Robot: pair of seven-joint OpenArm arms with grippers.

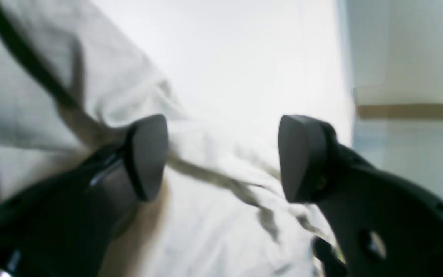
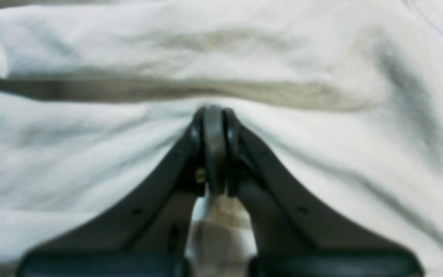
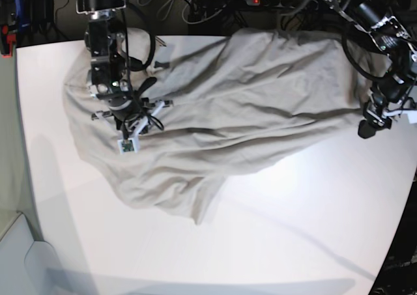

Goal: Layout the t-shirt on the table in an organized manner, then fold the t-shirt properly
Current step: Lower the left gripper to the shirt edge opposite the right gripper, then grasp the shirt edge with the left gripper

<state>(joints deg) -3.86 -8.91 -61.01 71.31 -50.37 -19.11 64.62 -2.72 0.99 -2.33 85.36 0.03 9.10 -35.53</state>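
Closest to our right wrist lens, our right pincer (image 2: pixel 214 127) is pressed fully together on a pinch of the t-shirt (image 3: pixel 234 106), cloth bunching toward its tips. Our left pincer (image 1: pixel 221 157) stands wide with nothing between its tips, hanging over a rumpled edge of the shirt near the table's side. Outward from there, the shirt lies crumpled across the far half of the white table (image 3: pixel 280 243), one corner trailing toward the middle. We judge it light, limp and prone to sagging, so we should take it at seams or corners and pull it flat.
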